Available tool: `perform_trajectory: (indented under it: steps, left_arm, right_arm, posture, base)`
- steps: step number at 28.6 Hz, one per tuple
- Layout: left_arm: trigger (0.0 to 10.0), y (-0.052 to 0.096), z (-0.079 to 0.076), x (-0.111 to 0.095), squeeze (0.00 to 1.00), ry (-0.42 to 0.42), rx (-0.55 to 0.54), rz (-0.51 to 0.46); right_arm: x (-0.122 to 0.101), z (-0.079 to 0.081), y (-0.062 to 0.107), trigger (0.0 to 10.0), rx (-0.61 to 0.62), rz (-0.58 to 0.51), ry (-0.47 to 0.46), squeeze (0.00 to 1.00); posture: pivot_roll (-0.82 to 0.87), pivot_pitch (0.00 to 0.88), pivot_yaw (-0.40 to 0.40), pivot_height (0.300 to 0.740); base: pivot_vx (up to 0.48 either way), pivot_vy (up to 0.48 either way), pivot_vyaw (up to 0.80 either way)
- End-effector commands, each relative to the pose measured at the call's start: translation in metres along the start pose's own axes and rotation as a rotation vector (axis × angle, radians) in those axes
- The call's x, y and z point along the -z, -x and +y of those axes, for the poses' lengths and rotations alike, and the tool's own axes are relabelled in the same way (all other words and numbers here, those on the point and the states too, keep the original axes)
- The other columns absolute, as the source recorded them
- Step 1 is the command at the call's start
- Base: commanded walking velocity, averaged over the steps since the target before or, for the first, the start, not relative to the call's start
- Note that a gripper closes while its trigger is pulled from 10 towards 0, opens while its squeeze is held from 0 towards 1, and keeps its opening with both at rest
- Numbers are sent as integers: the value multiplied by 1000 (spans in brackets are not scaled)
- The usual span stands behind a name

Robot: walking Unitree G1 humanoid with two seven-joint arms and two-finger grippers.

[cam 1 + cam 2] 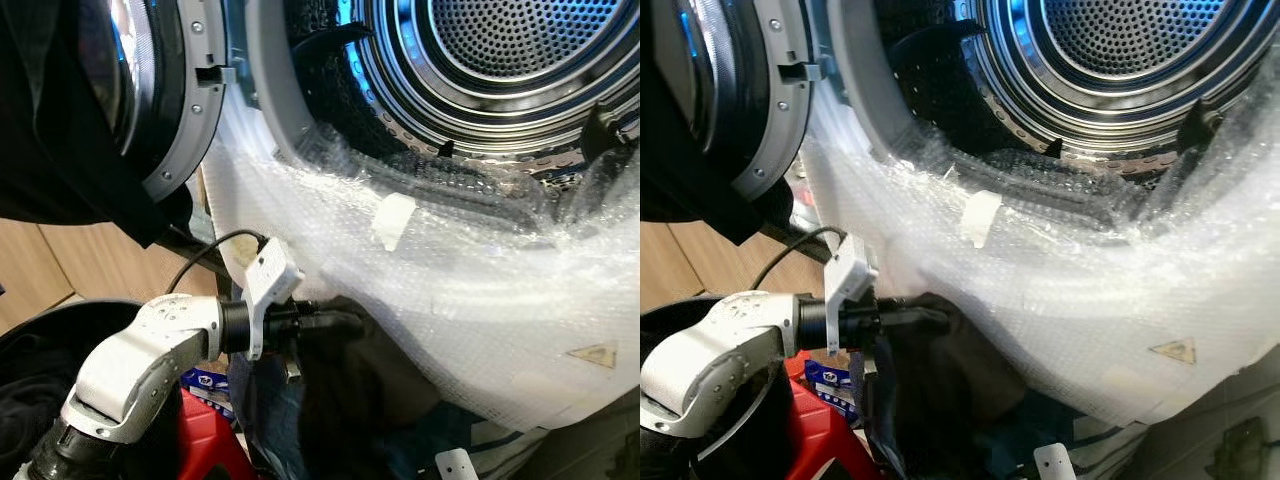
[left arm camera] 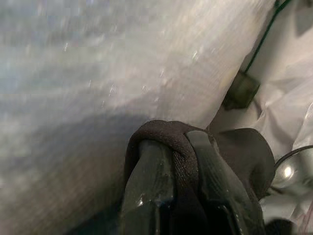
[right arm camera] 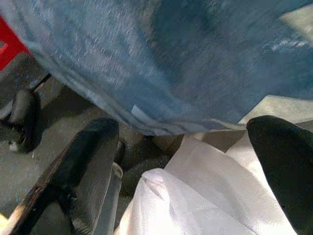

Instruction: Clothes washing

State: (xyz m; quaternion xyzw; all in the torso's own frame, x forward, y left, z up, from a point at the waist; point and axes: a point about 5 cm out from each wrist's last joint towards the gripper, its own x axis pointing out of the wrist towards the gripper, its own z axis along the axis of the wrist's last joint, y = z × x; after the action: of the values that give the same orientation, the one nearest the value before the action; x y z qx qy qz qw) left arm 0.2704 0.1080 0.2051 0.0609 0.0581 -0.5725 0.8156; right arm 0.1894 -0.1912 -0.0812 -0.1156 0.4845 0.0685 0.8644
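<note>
Washing machine drum open at upper right of frame, door swung to upper left. Bubble wrap covers machine front below opening.

Left gripper at lower centre, just beside wrap, fingers clenched on dark garment; cloth loops over fingertips.

Blue denim hangs below gripper, lower centre.

Right gripper spread wide, grasping nothing, near white fabric, possibly more wrap; view blurred.

Red object lower left.

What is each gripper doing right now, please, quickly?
Left gripper: shut on a dark brown fabric garment, below the bubble-wrapped washer front.
Right gripper: open, holding nothing, near blue denim cloth.
</note>
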Motion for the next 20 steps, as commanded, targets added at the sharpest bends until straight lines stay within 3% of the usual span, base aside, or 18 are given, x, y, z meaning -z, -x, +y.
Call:
perform_trajectory:
  steps: [1, 7, 12, 13, 14, 15, 17, 20]
  left_arm:
    - [0, 6, 4, -2, 0, -24, -35, -6]
    - [0, 15, 0, 12, 0, 24, -56, 25]
    - [0, 19, -2, 22, 0, 53, -36, 54]
    - [0, 21, -1, 28, 0, 61, -32, 81]
    - [0, 23, -1, 32, 0, 67, -30, 100]
    - [0, 28, 0, 41, 0, 82, -34, 134]
    - [0, 37, 5, 57, 0, 101, -52, 202]
    - [0, 41, 6, 67, 0, 133, -53, 224]
  right_arm:
    - [1, 3, 0, 10000, -46, -8, 59, 0]
    - [2, 8, 5, 10000, -288, -60, 218, 0]
    - [-3, 5, 10, 10000, -401, -128, 260, 0]
    - [-4, 6, 11, 10000, -441, -135, 278, 341]
    - [-4, 6, 12, 10000, -468, -139, 291, 341]
    - [-5, 9, 15, 10000, -539, -157, 303, 1000]
    - [-10, 13, 22, 10000, -662, -230, 299, 1000]
    - [-16, 9, 32, 10000, -734, -313, 264, 1000]
  posture:
    - [112, 0, -49, 740]
    - [87, 7, -34, 740]
    - [52, 15, -22, 740]
    - [37, 17, -15, 740]
    - [37, 17, -15, 740]
    - [23, 19, -7, 740]
    - [23, 17, -4, 740]
    - [19, 14, 2, 740]
  base:
    - [0, 0, 0]
    - [0, 0, 0]
    - [0, 0, 0]
    - [0, 0, 0]
    - [0, 0, 0]
    - [0, 0, 0]
    - [0, 0, 0]
    - [0, 0, 0]
